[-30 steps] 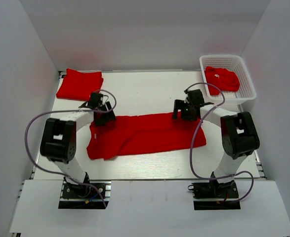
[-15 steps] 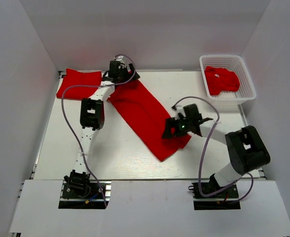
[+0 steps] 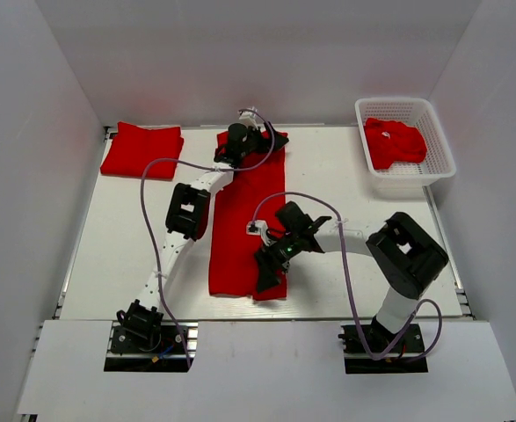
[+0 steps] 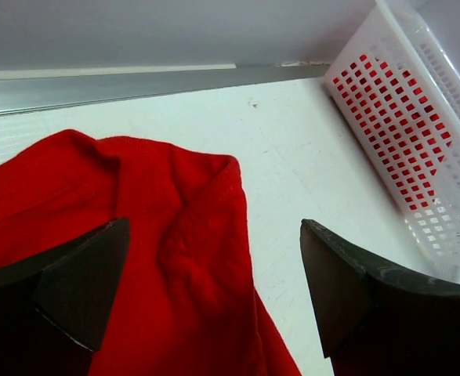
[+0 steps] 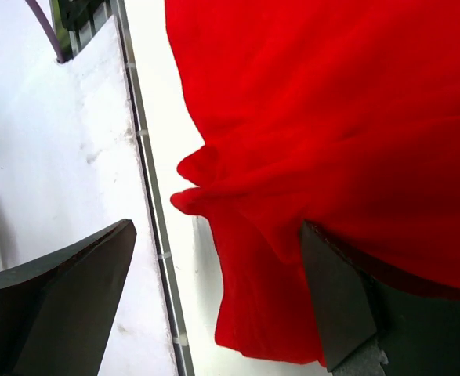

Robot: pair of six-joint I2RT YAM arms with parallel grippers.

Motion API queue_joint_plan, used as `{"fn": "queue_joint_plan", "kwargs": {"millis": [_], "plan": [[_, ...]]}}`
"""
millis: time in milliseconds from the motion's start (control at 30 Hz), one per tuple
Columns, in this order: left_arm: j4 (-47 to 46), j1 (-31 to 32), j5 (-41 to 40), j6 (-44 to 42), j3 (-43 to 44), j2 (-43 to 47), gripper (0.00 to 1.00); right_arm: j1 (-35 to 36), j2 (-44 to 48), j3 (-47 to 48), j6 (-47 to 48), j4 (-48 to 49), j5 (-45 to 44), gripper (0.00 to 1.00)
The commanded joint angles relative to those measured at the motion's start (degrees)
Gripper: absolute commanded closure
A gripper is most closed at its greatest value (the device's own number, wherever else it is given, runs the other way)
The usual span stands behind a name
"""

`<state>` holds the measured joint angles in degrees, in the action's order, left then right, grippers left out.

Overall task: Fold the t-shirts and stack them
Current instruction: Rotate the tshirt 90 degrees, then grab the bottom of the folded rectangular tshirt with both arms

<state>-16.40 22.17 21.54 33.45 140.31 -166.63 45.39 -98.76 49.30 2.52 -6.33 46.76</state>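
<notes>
Plain bright red t-shirts [image 3: 247, 220], white mesh basket [image 3: 411, 182], white table [image 3: 345, 176]

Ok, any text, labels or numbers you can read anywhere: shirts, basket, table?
None can be read.
The long shirt, the folded shirt and the shirt in the basket are plain red, with no print showing, only a small white tag on the one in the basket.
The basket has no label.

The flat white worktop [image 3: 345, 176] carries a long, narrow-folded bright red cloth t-shirt [image 3: 233, 255] running near to far down its middle. Far left of that shirt lies a squarely folded red t-shirt [image 3: 141, 151]. Far right of it stands a white plastic mesh basket [image 3: 404, 182].
</notes>
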Motion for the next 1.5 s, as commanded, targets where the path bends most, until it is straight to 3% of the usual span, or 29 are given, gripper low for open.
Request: {"fn": "queue_joint_plan", "kwargs": {"millis": [0, 200, 300, 400, 567, 667, 800, 867, 967, 1033, 1067, 1167, 1467], "plan": [[2.7, -0.38, 0.26, 2.41, -1.89, -1.95, 0.0, 0.76, 1.55, 1.94, 2.4, -3.7, -0.17, 0.1], [2.08, -0.38, -2.38, 0.57, -0.39, 2.96, 0.0, 0.23, 8.65, 2.12, -1.2, -3.26, -7.29, 0.1], [0.59, -0.38, -4.75, -2.6, -4.07, 8.94, 0.0, 0.14, 15.49, -0.25, -4.45, 1.48, -9.05, 0.1], [1.98, -0.38, -6.25, -4.89, -2.42, 13.07, 0.0, 0.14, 18.16, -1.49, -5.95, 3.69, -10.81, 0.1], [6.2, -0.38, -6.86, -9.98, -0.92, 21.41, 0.0, 0.05, 23.43, -2.88, -12.62, 0.88, -25.29, 0.1], [11.56, -0.38, -8.7, -11.22, -6.96, 31.68, 0.0, 0.05, 28.77, -5.95, -18.25, 0.18, -34.0, 0.1], [19.37, -0.38, -11.07, -14.2, -25.31, 47.76, 0.0, -0.12, 31.61, -8.87, -22.73, -2.37, -40.6, 0.1], [22.11, -0.38, -12.14, -13.42, -35.14, 55.23, 0.0, -0.12, 30.92, -9.66, -23.44, -2.98, -40.26, 0.1], [23.16, -0.38, -11.34, -10.88, -61.28, 69.91, 0.0, -0.12, 28.02, -9.13, -24.93, -5.62, -38.42, 0.1], [24.48, -0.38, -12.91, -6.76, -70.92, 79.99, 0.0, -0.21, 27.66, -9.92, -25.46, -6.06, -37.27, 0.1], [25.1, -0.38, -12.93, -5.69, -80.01, 83.27, 0.0, -0.3, 27.48, -10.1, -25.64, -6.59, -36.4, 0.1], [29.99, 0.85, -11.97, -1.92, -93.59, 93.63, 0.0, -0.21, 26.87, -11.06, -26.17, -8.53, -33.42, 0.1], [44.69, 4.11, -4.31, 5.57, -114.27, 113.53, 0.0, 0.05, 25.2, -15.01, -27.84, -6.95, -19.71, 0.1]]}}
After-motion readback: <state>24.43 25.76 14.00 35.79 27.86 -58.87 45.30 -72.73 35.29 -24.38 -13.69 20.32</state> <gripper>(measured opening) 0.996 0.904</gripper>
